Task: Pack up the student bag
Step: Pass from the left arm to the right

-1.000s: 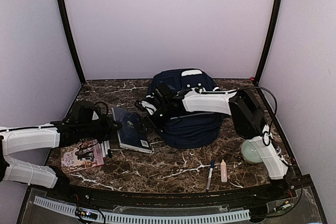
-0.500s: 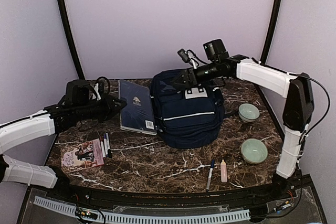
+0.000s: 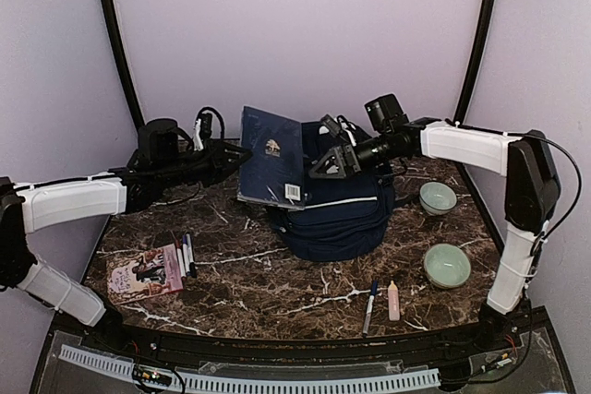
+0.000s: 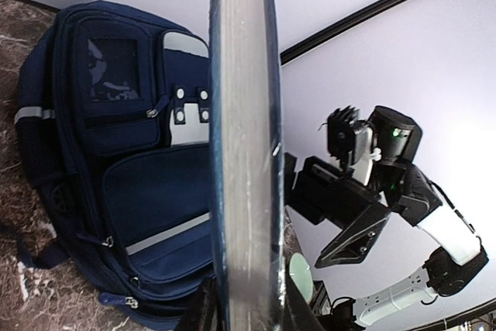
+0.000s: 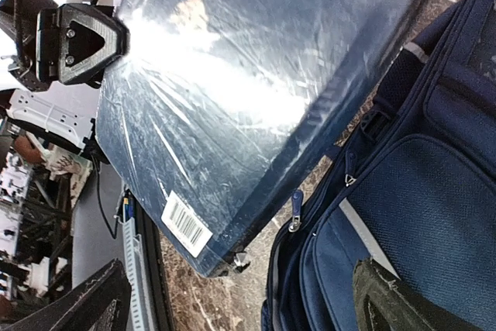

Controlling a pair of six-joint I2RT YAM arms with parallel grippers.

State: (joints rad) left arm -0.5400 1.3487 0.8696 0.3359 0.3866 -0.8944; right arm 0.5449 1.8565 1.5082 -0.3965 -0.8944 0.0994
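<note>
Hanging in left jaws, book (image 3: 272, 156) overlaps edge of student bag (image 3: 337, 214).

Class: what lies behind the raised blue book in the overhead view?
The student bag sits behind the blue book; its upper left part is covered and cannot be seen.

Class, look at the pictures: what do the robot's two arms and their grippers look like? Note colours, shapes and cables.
The left arm and right arm have white shells and black joints. The left gripper and right gripper are black, with wedge-shaped fingers fastened by small screws. Thin black cables loop over each wrist. No markings are readable.
</note>
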